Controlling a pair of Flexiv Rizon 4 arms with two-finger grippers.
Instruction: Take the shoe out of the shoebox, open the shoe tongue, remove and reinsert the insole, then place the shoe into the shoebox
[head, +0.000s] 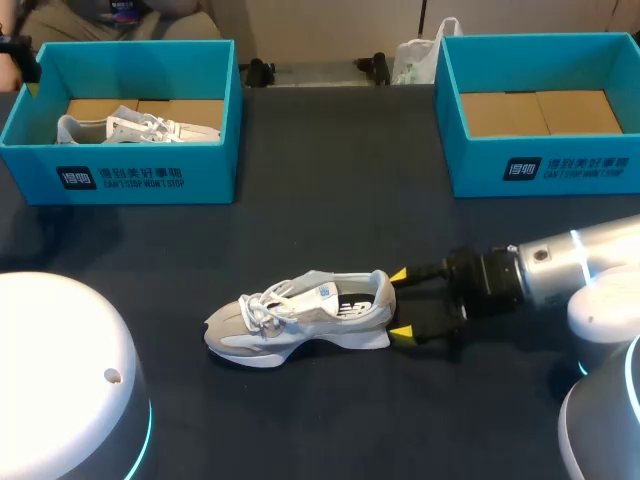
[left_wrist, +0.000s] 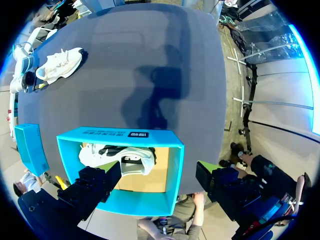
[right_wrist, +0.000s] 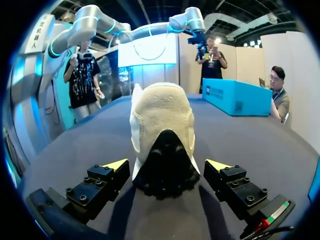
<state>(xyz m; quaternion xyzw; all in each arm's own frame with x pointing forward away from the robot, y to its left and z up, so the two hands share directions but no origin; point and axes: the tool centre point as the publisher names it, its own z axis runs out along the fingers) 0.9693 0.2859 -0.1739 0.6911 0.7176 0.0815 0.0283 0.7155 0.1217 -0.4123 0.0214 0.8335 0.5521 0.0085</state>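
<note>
A grey and white shoe (head: 300, 320) lies on its sole on the dark table, toe to the left. My right gripper (head: 401, 304) is open at its heel, one yellow tip on each side and neither touching. In the right wrist view the heel (right_wrist: 162, 135) stands just ahead of and between the open fingers (right_wrist: 107, 175). A second white shoe (head: 135, 127) lies in the left blue shoebox (head: 120, 175). My left gripper (left_wrist: 157, 175) hangs open above that shoebox (left_wrist: 120, 134) and its shoe (left_wrist: 125, 157), holding nothing.
An empty blue shoebox (head: 540, 170) with a cardboard floor stands at the back right. A white plastic bag (head: 415, 55) lies behind it at the table's far edge. White arm housings fill the near left (head: 60, 380) and near right (head: 600, 420) corners.
</note>
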